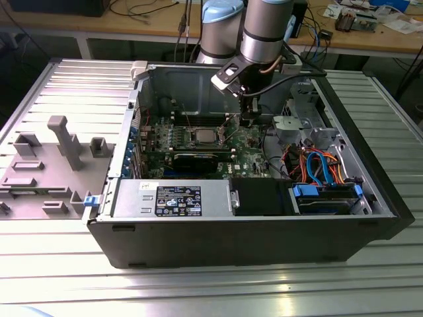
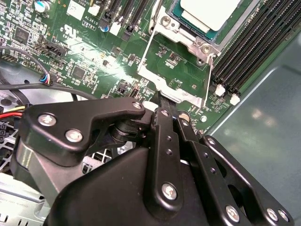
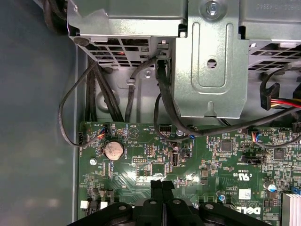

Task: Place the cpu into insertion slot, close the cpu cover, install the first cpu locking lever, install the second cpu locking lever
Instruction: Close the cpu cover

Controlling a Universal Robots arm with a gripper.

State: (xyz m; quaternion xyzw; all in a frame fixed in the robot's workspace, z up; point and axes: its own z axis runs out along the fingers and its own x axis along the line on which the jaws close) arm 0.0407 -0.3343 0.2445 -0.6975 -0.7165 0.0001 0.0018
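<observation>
Hovering inside the open computer case (image 1: 264, 246), I, the gripper (image 2: 162, 98), hang low over the green motherboard (image 2: 94, 61). My fingers (image 3: 156, 190) are pressed together with nothing between them. In the exterior view I sit just to that view's right of the insertion slot (image 2: 171, 88). In the second wrist view my tips are just short of the socket's metal bracket.

The danger, as I judge it, is my closeness to fragile parts. A descent slightly off line would land my closed tips on the small board components or on the white clips of the long memory slots (image 2: 254, 47) rather than on the socket hardware. A sideways push on a thin wire lever could let it slip off my tips and spring back. Loose cables also hang near my linkages and could snag.

The slot shows a bright steel rim. The cpu cover (image 2: 186, 37), a thin silver frame, stands open, swung up off the chip towards my tips. The cpu (image 2: 211, 10) sits in the slot, its pale dull-metal top lying uncovered with a greenish edge around it. Two wire levers (image 2: 146, 49) run along the socket's sides; I cannot tell whether either is latched.
</observation>
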